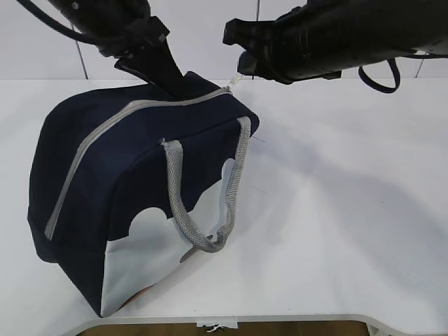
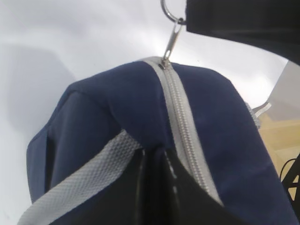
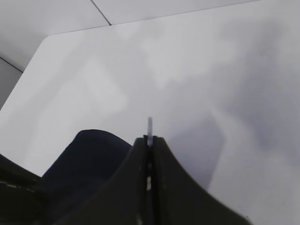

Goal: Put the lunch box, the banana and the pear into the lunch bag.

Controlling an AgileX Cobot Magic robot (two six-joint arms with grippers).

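The navy-blue lunch bag stands on the white table at the left, and its grey zipper runs shut along the top. My left gripper is shut and pinches the bag's fabric at the top rear; in the left wrist view its fingers meet beside the zipper and a grey handle. My right gripper is shut on the metal ring pull at the zipper's end; a sliver of the ring sticks out between its jaws. Lunch box, banana and pear are out of view.
The bag's grey webbing handle hangs over its white side panel. The table's front edge runs along the bottom. A tiled wall stands behind the table.
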